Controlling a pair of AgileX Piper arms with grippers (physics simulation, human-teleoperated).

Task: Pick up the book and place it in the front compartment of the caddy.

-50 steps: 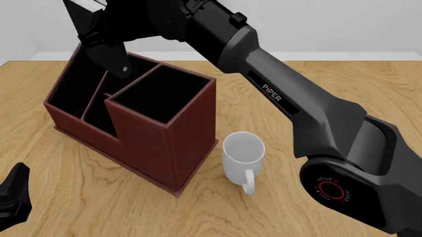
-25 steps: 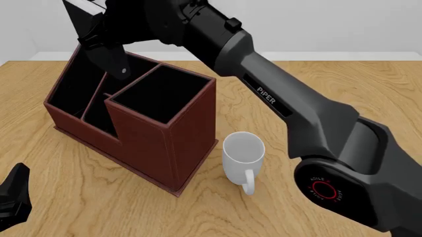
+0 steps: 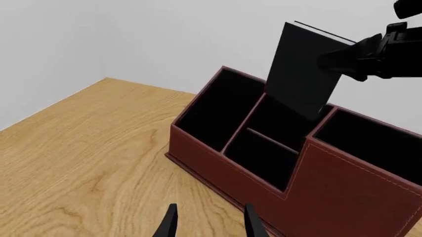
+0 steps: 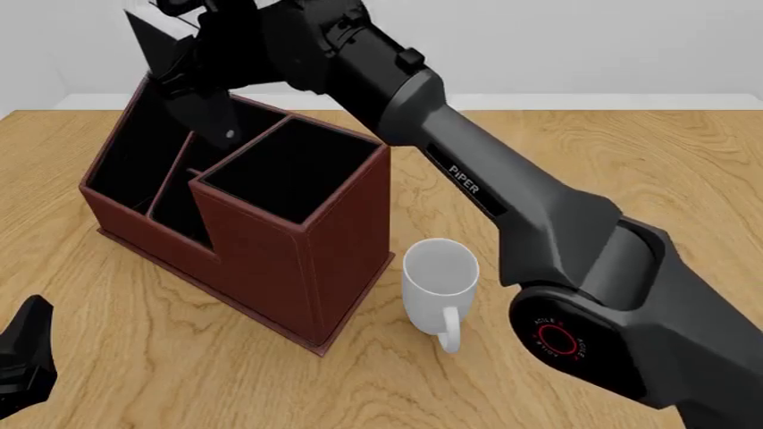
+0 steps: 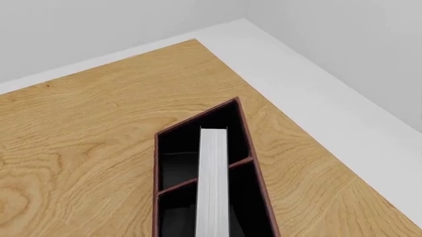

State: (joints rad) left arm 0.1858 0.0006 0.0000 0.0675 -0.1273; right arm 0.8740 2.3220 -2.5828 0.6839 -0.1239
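The black book point(image 4: 153, 45) hangs tilted over the back of the dark red-brown caddy point(image 4: 256, 255), with my right gripper point(image 4: 197, 107) shut on it. In the left wrist view the book point(image 3: 302, 69) has its lower corner at the rim of the caddy's point(image 3: 343, 182) middle back section, and the right gripper point(image 3: 343, 59) clamps its edge. The right wrist view looks down the white page edges point(image 5: 213, 187) onto the caddy's point(image 5: 245, 133) narrow divided middle strip. My left gripper point(image 3: 211, 226) is open and holds nothing, low on the near side of the caddy point(image 4: 24, 357).
A white mug point(image 4: 440, 279) stands upright on the wooden table point(image 4: 620, 170), just right of the caddy's tall near corner. The right arm point(image 4: 501, 197) stretches diagonally above the mug and caddy. A white wall bounds the table's far edge.
The right arm has swung a little leftward and the book has come down slightly toward the caddy. The left gripper has stayed put.
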